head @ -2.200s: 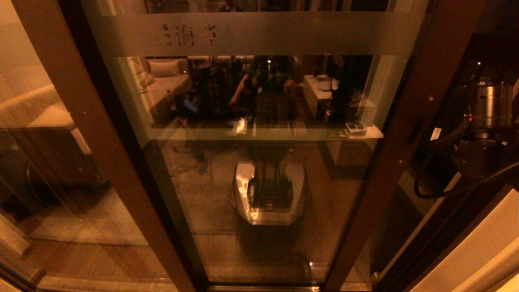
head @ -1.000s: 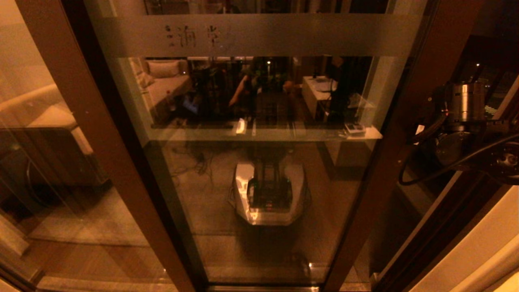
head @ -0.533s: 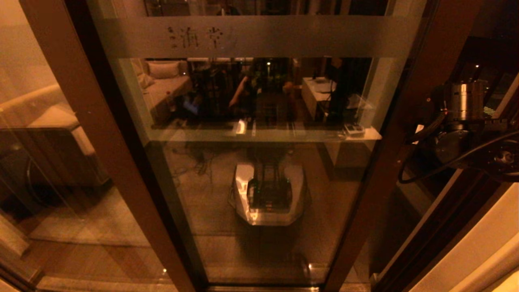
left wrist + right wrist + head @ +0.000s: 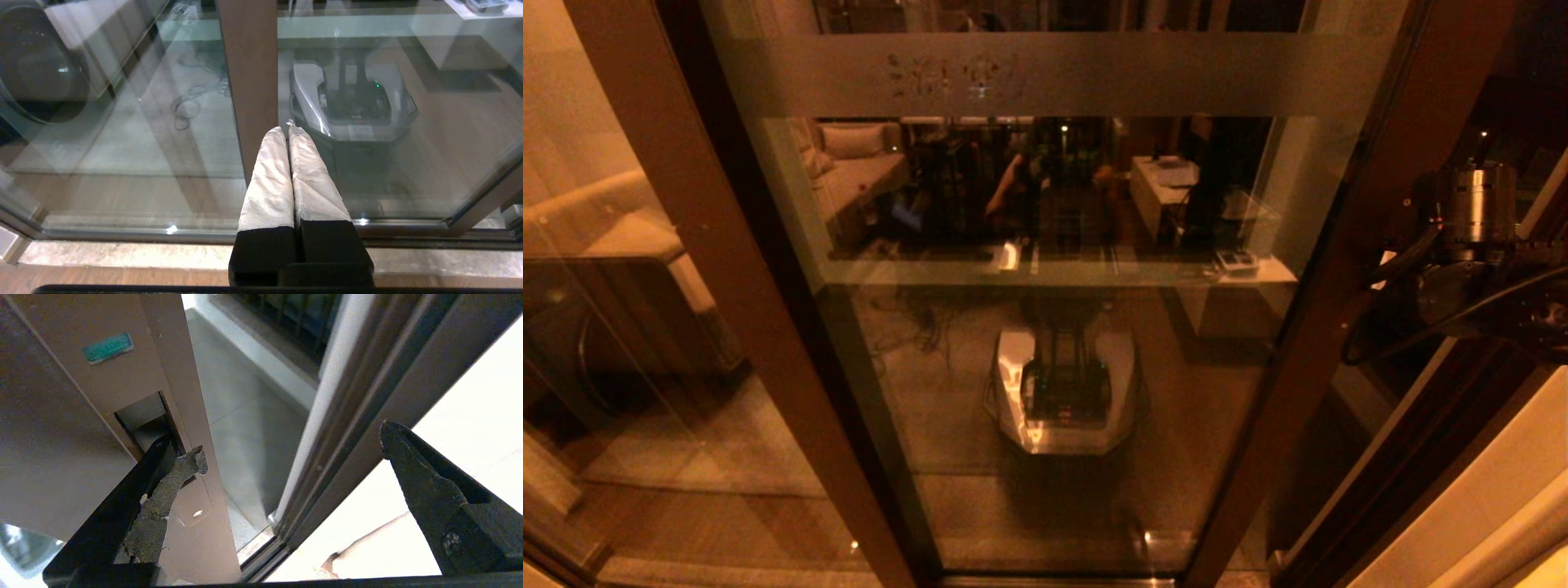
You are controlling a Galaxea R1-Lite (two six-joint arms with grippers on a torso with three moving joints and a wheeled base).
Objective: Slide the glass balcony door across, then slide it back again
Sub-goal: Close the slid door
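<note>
Glass balcony door (image 4: 1054, 327): straight ahead of the robot.
Right gripper (image 4: 282, 457): at the door's right edge, one fingertip in the recessed handle (image 4: 143, 420).
Gap (image 4: 245, 428): between door edge and jamb (image 4: 347, 416).
Left gripper (image 4: 288, 130): before the door's left upright.

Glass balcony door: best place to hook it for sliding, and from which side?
On the glass balcony door, use the recessed pull pocket in its right-hand brown stile. The flat glass and smooth frame likely offer no other purchase. Come from the open gap side: the right gripper is open, with one finger at the recess. The left gripper is shut, away from it.
</note>
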